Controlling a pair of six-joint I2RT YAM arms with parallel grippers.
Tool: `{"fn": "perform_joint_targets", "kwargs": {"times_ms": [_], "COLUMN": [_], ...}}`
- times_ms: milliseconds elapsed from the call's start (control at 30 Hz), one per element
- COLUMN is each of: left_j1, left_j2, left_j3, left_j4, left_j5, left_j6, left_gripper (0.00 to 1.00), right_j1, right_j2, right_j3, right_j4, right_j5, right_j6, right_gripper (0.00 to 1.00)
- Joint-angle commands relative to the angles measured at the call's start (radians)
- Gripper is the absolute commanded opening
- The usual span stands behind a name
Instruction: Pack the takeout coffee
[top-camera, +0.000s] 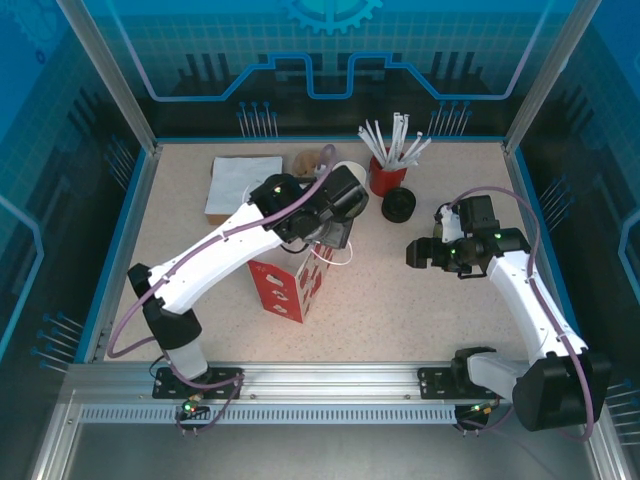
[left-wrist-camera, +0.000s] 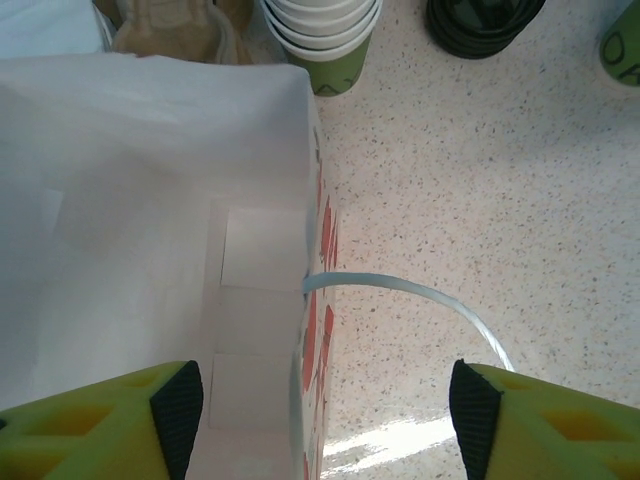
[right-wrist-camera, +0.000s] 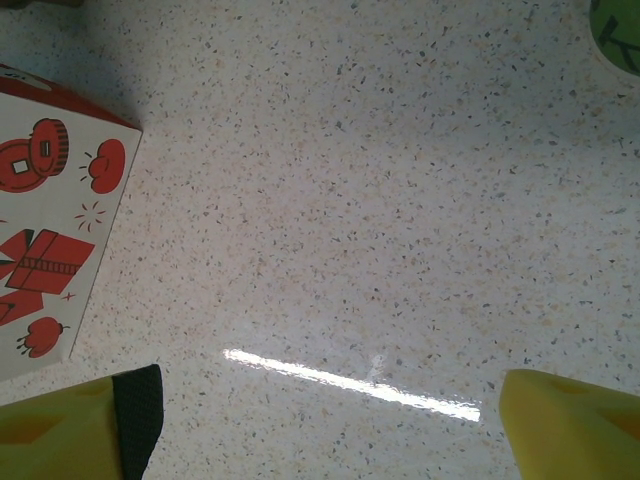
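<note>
The white paper bag (left-wrist-camera: 150, 200) stands open under the left claw (left-wrist-camera: 325, 400), whose jaws gape astride its rim. The right claw (right-wrist-camera: 330, 410) hangs open too. The green cup (right-wrist-camera: 618, 25) sits ahead of it, rightward (light, crushable, I judge): pinch gently across mid-wall.

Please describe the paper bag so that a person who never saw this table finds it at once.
On the speckled table, follow the left arm to its pincer near the middle. The paper bag stands open directly under it. It alone is white with red pictures and a thin loop handle; the napkins behind are plain.
</note>
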Motion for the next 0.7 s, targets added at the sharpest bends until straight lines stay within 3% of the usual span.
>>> {"fn": "perform_joint_targets", "kwargs": {"times_ms": [0,167,400,500,667], "left_j1": [0.029,0.096,0.222,0.296,0.406], "left_j2": [-0.095,-0.192,-0.368,-0.443,-0.541], "left_j3": [0.045,0.029,-0.122,-0.218,-0.409], "left_j4": [-0.029,-0.068,-0.069,-0.044,0.104], "left_j5": [0.027,0.016,0.039,0.104,0.350], "left_j6": [0.038,0.071,0.073,0.077,0.098], "left_gripper": [0.71,0.75,0.81,0.83,0.87], "right_j1": [-0.012,-0.013,-0.013,-0.013,-0.013], "right_j2": [-0.019,-0.026,-0.021,-0.017,-0.004], "right_j3": [-0.007,0.001,0.005,0.008,0.019], "right_j4": [-0.007,-0.012,-0.012,-0.012,-0.012], "right_j5": [-0.013,-0.014,-0.022,-0.027,-0.036], "right_j6": [-0.019,-0.023,-0.020,-0.018,-0.015], "right_gripper": [0.90,0.90,0.90,0.90,0.90]}}
